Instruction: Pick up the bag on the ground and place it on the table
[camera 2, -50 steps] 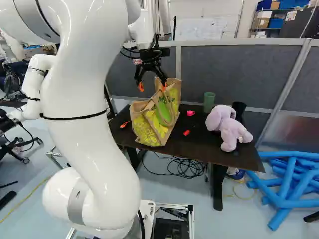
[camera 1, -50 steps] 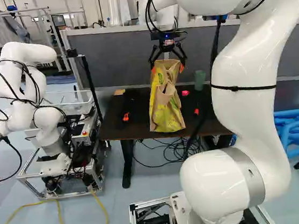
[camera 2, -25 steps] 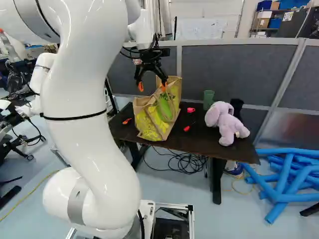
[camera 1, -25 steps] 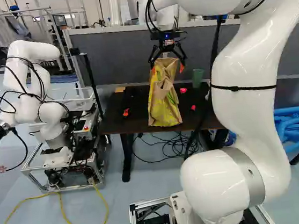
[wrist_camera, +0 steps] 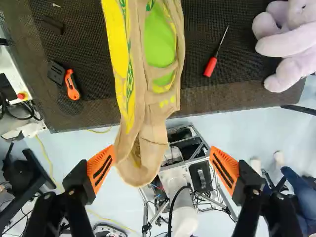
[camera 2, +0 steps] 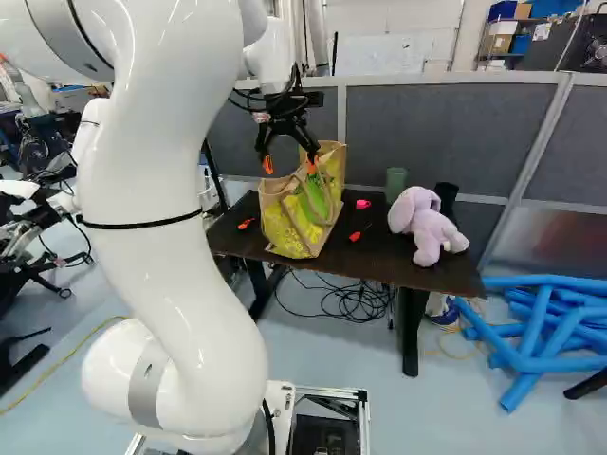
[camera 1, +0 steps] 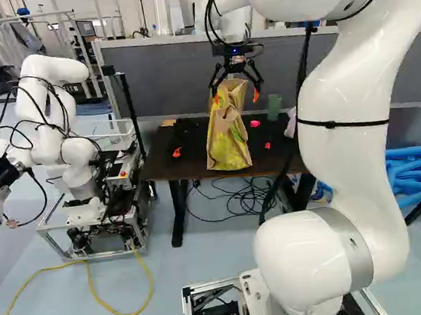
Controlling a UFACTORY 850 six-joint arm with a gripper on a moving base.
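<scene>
The paper bag (camera 1: 227, 136), brown with yellow and green print, stands upright on the dark table (camera 2: 370, 263). Over its top is my gripper (camera 1: 235, 96), pointing down, its black fingers spread wide. In the wrist view the bag (wrist_camera: 148, 113) reaches with its upper end between the fingers of my open gripper (wrist_camera: 163, 155). That end lies right beside one orange pad (wrist_camera: 101, 168); whether they touch I cannot tell. A wide gap separates it from the other pad (wrist_camera: 224, 169), so nothing is gripped.
On the table are an orange cutter (wrist_camera: 72, 85), a red screwdriver (wrist_camera: 211, 66), a pink item (camera 2: 363, 204), a green cup (camera 2: 395, 184) and a purple plush toy (camera 2: 427, 226). Another robot (camera 1: 74, 158) stands left. A grey partition (camera 2: 436, 133) rises behind; blue tubes (camera 2: 531, 351) lie right.
The base has moved a little, so the table, bag and other robot shift in both base views. Against its own base joint the arm has not shifted. The bag keeps its place on the table.
</scene>
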